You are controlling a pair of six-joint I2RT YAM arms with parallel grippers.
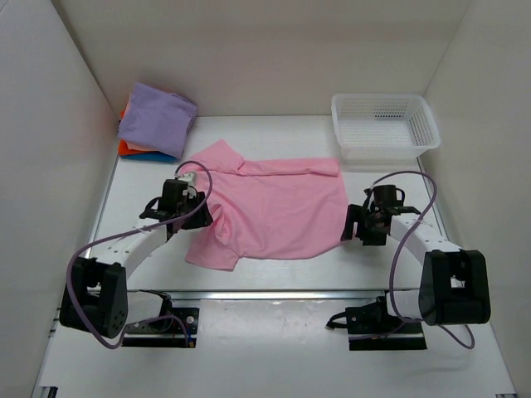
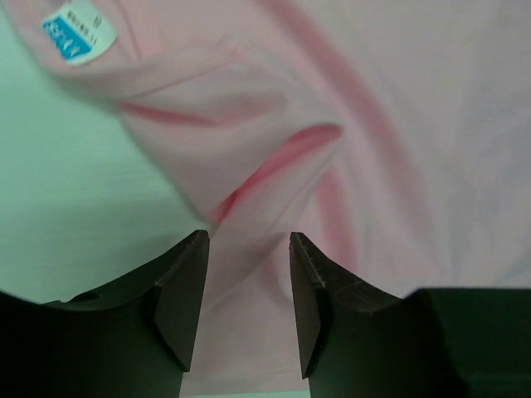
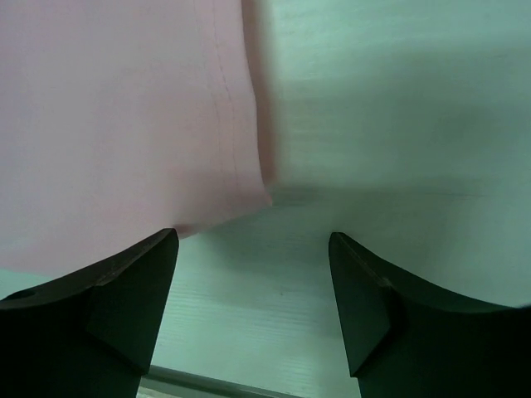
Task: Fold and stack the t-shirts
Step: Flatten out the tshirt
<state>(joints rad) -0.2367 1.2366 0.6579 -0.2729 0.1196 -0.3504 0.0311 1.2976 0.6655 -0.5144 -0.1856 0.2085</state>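
The light pink t-shirt (image 1: pixel 274 207) lies spread across the middle of the table, with its collar toward the back left. My left gripper (image 1: pixel 187 196) is low over its left sleeve, near the collar. In the left wrist view the gripper (image 2: pixel 249 253) is partly open, with pink cloth (image 2: pixel 373 124) lying between and beneath the fingers and a raised fold just ahead. The neck label (image 2: pixel 79 29) shows at top left. My right gripper (image 1: pixel 362 222) is at the shirt's right edge. In the right wrist view it (image 3: pixel 253 249) is wide open over bare table, just short of the shirt's corner (image 3: pixel 124 124). Folded lavender (image 1: pixel 158 116), orange (image 1: pixel 127 148) and blue (image 1: pixel 163 156) shirts are stacked at the back left.
A white mesh basket (image 1: pixel 383 124) stands at the back right. White walls enclose the table on the left, back and right. A metal rail (image 1: pixel 274 293) runs along the near edge by the arm bases.
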